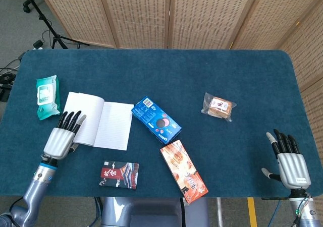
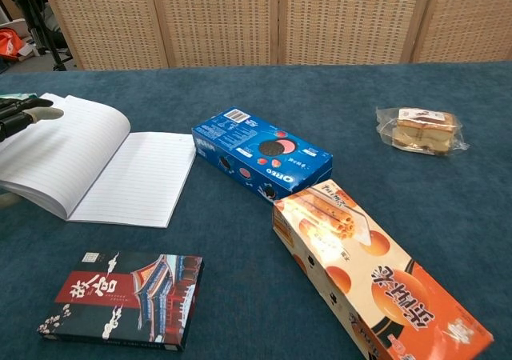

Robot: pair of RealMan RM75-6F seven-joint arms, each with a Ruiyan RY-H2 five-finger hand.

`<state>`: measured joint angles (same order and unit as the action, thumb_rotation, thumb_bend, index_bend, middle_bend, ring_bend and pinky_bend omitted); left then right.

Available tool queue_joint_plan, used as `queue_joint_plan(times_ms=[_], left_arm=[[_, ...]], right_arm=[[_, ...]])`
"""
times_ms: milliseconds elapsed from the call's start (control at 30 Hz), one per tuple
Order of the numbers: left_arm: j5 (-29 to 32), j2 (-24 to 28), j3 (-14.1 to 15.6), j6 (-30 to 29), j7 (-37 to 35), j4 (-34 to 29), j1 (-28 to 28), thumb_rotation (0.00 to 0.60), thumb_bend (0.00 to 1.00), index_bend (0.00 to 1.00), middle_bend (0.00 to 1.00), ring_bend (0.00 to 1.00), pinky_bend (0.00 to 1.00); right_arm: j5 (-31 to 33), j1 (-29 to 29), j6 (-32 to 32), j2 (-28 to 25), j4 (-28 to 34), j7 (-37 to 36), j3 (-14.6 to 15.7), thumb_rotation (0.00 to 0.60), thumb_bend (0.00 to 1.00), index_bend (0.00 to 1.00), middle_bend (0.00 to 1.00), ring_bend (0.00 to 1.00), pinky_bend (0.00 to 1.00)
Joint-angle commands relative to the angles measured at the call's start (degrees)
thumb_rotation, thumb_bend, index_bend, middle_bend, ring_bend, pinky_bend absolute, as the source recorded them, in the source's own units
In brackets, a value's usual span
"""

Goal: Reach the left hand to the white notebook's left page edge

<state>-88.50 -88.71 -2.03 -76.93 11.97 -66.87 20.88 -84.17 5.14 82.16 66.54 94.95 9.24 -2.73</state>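
Observation:
The white notebook [image 1: 103, 123] [image 2: 108, 164] lies open on the blue table's left side. Its left page is lifted and bowed off the table. My left hand [image 1: 61, 138] [image 2: 22, 114] is at that page's left edge, its straight fingers lying against the raised paper. I cannot tell whether the thumb is under the page. My right hand [image 1: 288, 164] hovers above the table near its front right corner with fingers spread and nothing in it. The chest view does not show it.
A green wipes pack [image 1: 48, 97] lies just left of the notebook. A blue Oreo box [image 1: 156, 119] [image 2: 262, 154] sits right of it, with an orange snack box [image 1: 183, 171] [image 2: 376, 276] and a dark book [image 1: 119, 175] [image 2: 120, 298] nearer the front. A wrapped pastry [image 1: 219, 106] lies far right.

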Motion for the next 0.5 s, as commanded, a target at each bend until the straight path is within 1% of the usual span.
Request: queue_joint_plan(times_ms=[33, 300, 500], left_arm=[[-0.5, 0.1, 0.1, -0.6, 0.2, -0.4, 0.0, 0.600, 0.22, 0.00, 0.00, 0.00, 0.00], [-3.4, 0.6, -0.2, -4.4, 0.3, -3.1, 0.1, 0.600, 0.22, 0.00, 0.00, 0.00, 0.00], [-5.0, 0.1, -0.5, -7.0, -0.7, -3.1, 0.0, 0.600, 0.22, 0.00, 0.00, 0.00, 0.00]], right_arm=[[0.0, 0.0, 0.0, 0.0, 0.0, 0.0, 0.0, 0.600, 0.05, 0.00, 0.00, 0.00, 0.00], [0.1, -0.1, 0.1, -0.2, 0.1, -0.2, 0.0, 0.600, 0.05, 0.00, 0.00, 0.00, 0.00], [0.2, -0.1, 0.0, -0.2, 0.2, -0.1, 0.0, 0.600, 0.05, 0.00, 0.00, 0.00, 0.00]])
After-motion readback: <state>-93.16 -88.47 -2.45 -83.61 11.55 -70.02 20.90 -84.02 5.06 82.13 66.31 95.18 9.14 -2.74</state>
